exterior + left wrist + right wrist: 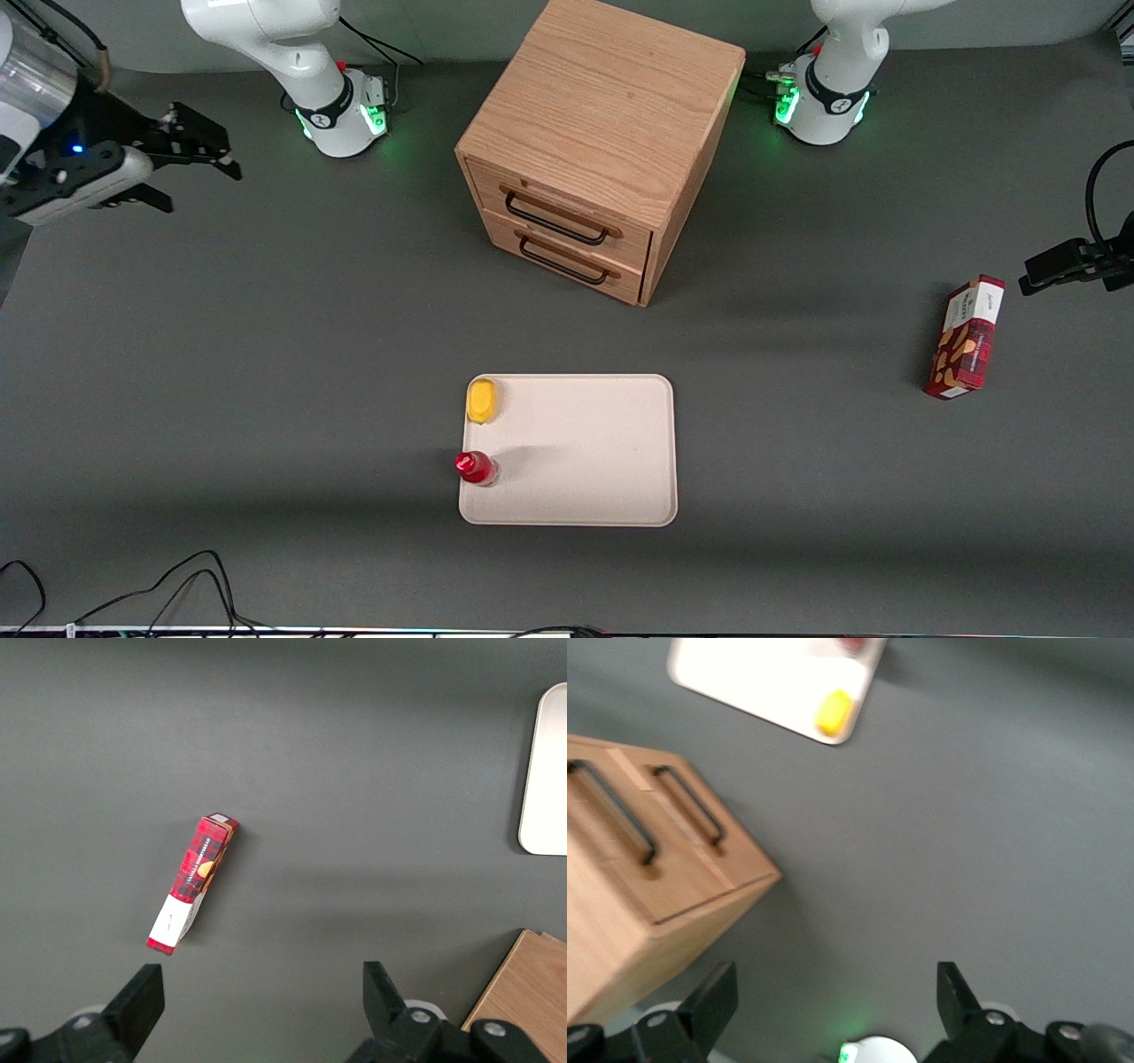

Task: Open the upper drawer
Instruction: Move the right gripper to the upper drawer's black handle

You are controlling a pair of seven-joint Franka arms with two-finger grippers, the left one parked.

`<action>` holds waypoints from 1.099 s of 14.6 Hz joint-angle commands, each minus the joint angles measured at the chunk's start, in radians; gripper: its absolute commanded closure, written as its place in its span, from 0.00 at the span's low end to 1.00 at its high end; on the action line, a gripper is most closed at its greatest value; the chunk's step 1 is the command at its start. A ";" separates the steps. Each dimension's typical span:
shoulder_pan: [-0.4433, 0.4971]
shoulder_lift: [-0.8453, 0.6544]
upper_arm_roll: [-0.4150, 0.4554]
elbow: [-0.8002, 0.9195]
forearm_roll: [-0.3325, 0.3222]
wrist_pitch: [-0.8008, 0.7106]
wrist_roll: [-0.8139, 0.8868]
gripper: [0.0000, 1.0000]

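Two drawers shut, upper drawer (556,211) handle unobstructed, gripper (190,159) jaws released, well apart above tabletop (266,354), box (966,338) lettering illegible.

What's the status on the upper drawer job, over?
Gripper open, up at the working arm's end of the table, well clear of the cabinet. Upper drawer shut, handle untouched. Nothing blocking its front.

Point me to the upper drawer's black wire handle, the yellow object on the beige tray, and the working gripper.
Upper drawer's black wire handle (556,221), front view, middle of the bar.
Yellow object (482,400), front view, its centre, at a tray corner.
Right gripper (182,173), front view, between its open fingertips, toward the working arm's end, clear of the cabinet.
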 commanded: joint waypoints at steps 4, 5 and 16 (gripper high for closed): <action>0.002 0.192 0.148 0.084 0.164 -0.010 -0.168 0.00; 0.002 0.230 0.182 0.084 0.187 -0.010 -0.197 0.00; 0.040 0.487 0.414 0.058 0.215 0.220 -0.219 0.00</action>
